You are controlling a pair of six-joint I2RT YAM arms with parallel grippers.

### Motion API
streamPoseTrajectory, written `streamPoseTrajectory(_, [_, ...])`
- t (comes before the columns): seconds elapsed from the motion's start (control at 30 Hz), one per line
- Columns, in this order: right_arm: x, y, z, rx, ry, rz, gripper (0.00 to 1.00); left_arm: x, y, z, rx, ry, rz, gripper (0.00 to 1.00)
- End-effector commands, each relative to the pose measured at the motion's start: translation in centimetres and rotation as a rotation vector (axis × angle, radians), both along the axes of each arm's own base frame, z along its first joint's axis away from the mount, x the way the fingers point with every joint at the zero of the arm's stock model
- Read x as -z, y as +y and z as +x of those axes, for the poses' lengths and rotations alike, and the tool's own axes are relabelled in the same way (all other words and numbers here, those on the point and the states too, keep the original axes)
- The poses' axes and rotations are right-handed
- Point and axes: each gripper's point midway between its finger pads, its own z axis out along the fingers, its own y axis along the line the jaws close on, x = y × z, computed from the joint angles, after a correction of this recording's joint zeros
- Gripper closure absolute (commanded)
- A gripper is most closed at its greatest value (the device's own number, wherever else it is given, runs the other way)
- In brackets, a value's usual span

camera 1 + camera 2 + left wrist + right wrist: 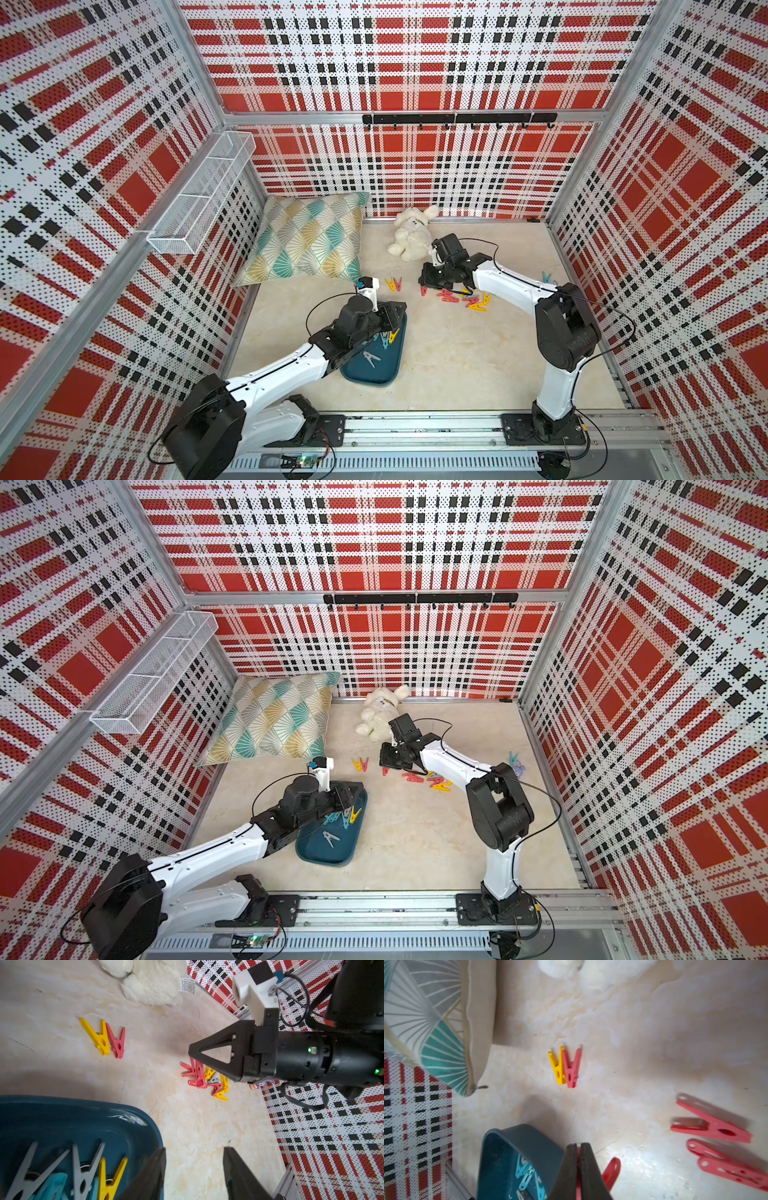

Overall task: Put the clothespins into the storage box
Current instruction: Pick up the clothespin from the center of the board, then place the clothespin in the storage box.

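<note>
Right wrist view showed the right gripper (578, 1145) with its fingers (566, 1167) pressed together on a red clothespin (612, 1168), one leg of which stuck out beside them; whether this pin touched the table (633, 1064) could not be told. In both top views that gripper hung at the left edge of a loose heap of clothespins (461, 297), red, yellow and grey, near the middle of the table. A yellow clothespin (390, 284) and a second red pin (398, 284) lay touching side by side, apart from the heap, between it and the patterned pillow (307, 237). A single light blue clothespin (547, 277) lay well apart near the right wall. The storage box (374, 374), dark teal, lay flat on the table in front of the pillow, on the left arm's side. It held a grey clothespin (371, 358) near its middle and a cluster of light blue pins (385, 338) with one yellow pin (394, 333) toward its far end. In the left wrist view the left gripper (194, 1149) hovered over the box's far corner, its fingers (153, 1174) spread apart with only bare table between them. A white plush toy (411, 237) lay by the back wall, behind the right gripper.
</note>
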Motion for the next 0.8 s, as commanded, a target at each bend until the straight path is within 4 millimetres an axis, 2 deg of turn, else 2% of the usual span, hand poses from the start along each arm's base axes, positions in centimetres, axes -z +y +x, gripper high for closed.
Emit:
streamPoseTrajectory(0.0, [-3.9, 2.5, -0.9, -0.039, -0.040, 0.106, 1.00, -1.3, -0.5, 0.6, 0.014, -0.034, -0.059, 0.49])
streamPoseTrajectory(0.3, [-6.3, 5.5, -3.3, -0.103, -0.036, 0.193, 1.00, -1.5, -0.5, 1.4, 0.013, -0.035, -0.077, 0.49])
streamPoseTrajectory(0.63, [-7.9, 6.6, -4.8, -0.133, -0.043, 0.237, 0.99, -0.7, -0.4, 1.6, 0.004, -0.021, -0.073, 0.51])
streamPoseTrajectory(0.77, [-8.2, 6.9, -5.5, -0.145, -0.047, 0.239, 0.98, -1.1, 0.1, 1.9, -0.005, -0.027, -0.079, 0.52])
